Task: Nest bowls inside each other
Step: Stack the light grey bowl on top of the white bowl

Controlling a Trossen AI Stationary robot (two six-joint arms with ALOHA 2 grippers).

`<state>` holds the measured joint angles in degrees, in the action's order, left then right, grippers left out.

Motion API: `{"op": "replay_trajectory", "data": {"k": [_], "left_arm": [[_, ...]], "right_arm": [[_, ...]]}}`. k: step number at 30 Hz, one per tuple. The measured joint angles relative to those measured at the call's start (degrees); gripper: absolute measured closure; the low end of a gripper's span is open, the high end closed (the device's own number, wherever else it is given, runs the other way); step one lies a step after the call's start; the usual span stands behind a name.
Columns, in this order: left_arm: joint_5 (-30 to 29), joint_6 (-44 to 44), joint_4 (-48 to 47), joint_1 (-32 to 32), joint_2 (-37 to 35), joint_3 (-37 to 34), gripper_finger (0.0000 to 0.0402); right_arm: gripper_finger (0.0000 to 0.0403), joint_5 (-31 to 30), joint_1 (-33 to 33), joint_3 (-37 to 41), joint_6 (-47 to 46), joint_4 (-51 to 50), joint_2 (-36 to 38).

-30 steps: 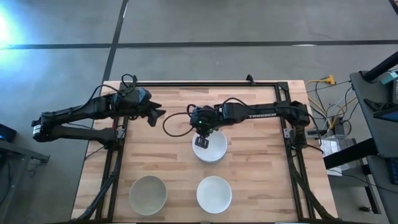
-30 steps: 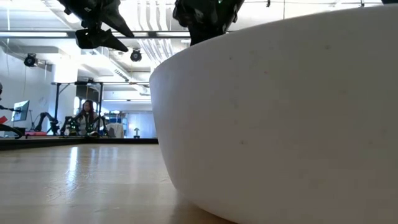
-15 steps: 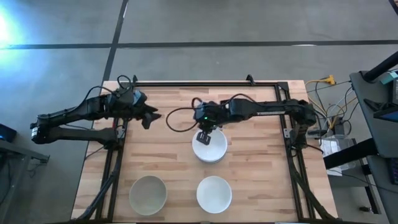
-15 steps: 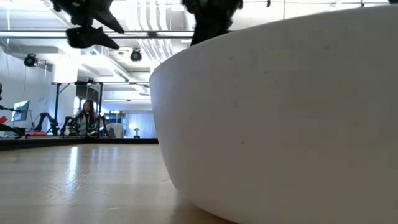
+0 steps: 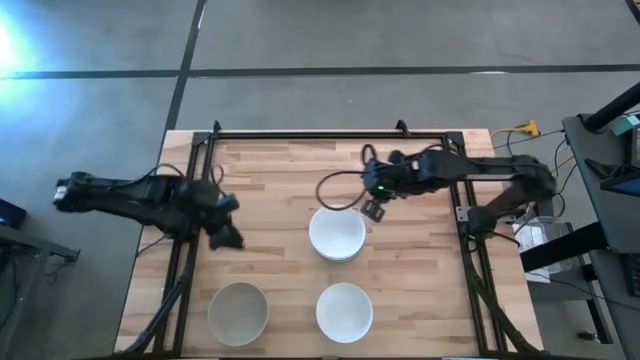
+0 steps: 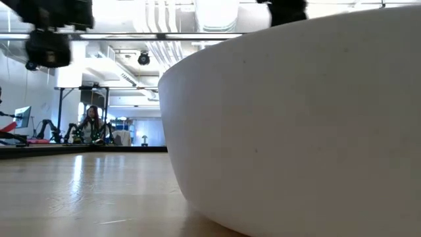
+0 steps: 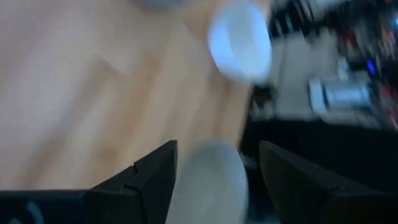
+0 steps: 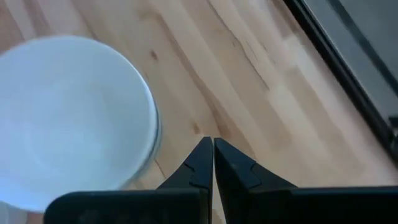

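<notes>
A stack of white bowls point(image 5: 337, 236) sits mid-table, with its base on the wood; it also shows in the right wrist view point(image 8: 68, 118). Near the front edge stand a pale grey bowl point(image 5: 238, 312) and a white bowl point(image 5: 345, 312), each on its base. The white bowl fills the right of the low view point(image 6: 296, 118). My left gripper point(image 5: 228, 238) is open, left of the stack and beyond the grey bowl. In its wrist view point(image 7: 217, 155) the grey bowl point(image 7: 211, 180) shows blurred between the fingers. My right gripper point(image 5: 373, 209) is shut, just right of the stack's far rim point(image 8: 213, 146).
A black frame point(image 5: 330, 134) runs along the table's far edge and down both sides. Bare wood lies between the stack and the two front bowls. Cables and equipment point(image 5: 535, 200) sit off the table's right edge. A person point(image 6: 91, 122) is far back in the room.
My left gripper has swung from the table's far left toward the near edge, nearing the grey bowl. My right gripper has drawn away from above the stack's far rim toward the table's right. The bowls have stayed where they were.
</notes>
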<state>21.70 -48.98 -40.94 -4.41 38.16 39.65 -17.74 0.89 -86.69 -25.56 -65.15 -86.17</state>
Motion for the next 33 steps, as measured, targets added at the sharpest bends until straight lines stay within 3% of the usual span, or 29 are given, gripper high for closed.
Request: {"op": "replay_trajectory", "data": {"k": [7,13,22,27,33], "left_arm": [[-1.18,-10.68,9.07,-19.50,3.02,-0.23,0.0195],[-2.40,-15.16,8.81,-29.19,9.16,1.21,0.0230],[-2.73,-11.51,1.26,-30.77,15.49,1.13,0.0246],[-8.77,-7.64,-7.43,-30.28,17.82,0.76,0.0247],[-10.92,-5.66,-2.90,-29.26,21.08,-1.83,0.0247]], "right_arm": [[0.0383,1.21,0.40,17.66,-10.49,8.86,13.87],[0.0355,1.41,0.37,28.24,-14.95,20.37,23.59],[0.0324,1.05,0.22,36.02,-15.71,29.32,28.85],[0.0319,1.07,0.22,37.10,-16.82,30.19,27.96],[0.0319,1.16,0.22,36.31,-17.55,30.25,26.35]]}}
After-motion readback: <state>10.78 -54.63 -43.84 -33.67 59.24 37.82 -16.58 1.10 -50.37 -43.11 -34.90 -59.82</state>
